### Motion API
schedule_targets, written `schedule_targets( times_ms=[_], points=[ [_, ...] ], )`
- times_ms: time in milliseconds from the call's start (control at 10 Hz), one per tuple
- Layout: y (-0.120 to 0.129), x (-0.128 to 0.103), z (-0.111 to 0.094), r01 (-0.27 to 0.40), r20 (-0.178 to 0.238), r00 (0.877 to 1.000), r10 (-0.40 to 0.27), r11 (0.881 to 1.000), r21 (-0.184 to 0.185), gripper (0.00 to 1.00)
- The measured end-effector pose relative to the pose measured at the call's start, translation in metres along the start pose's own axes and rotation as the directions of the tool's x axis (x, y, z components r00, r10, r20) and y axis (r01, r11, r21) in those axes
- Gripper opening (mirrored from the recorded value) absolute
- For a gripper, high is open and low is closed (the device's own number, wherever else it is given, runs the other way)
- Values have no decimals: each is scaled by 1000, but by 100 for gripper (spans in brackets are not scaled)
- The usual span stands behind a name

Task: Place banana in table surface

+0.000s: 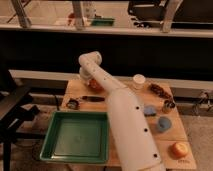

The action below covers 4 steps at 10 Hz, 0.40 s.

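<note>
The gripper [89, 83] is carried at the far end of the white arm [125, 120], low over the back left part of the tabletop [172, 131], but it is almost wholly hidden behind the arm's bent wrist, so its state cannot be told. Just beside that wrist an orange-red patch [96, 85] is seen, partly covered by the arm; what it is cannot be made out. The banana cannot be picked out with any certainty; no pale-yellow piece is seen clear of the arm, and whether it is held or lies under the wrist cannot be decided. In front of the wrist a dark elongated item [93, 98] lies on the wood, and to its left, near the tabletop's edge, a small dark object [73, 104] is seen, too indistinct to name. The green tray [49, 143] is set at the near left, its right side just clear of the arm. To the right of the arm a white cup [139, 81] stands upright toward the back, a dark reddish-brown cluster [160, 90] lies near the far right corner, and a small dark container [169, 105] is placed just before it. Two blue pieces [163, 123] sit between the arm and the right edge, and an orange round object [178, 149] rests at the near right corner. The arm's base is cut off by the lower edge.
</note>
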Motion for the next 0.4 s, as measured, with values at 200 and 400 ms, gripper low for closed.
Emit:
schedule_targets(
  times_ms=[200, 400],
  points=[
    [-6, -11, -12, 11, 29, 1000, -12, 1000, 27, 0],
    [-14, -36, -28, 40, 67, 997, -44, 997, 62, 0]
  ],
)
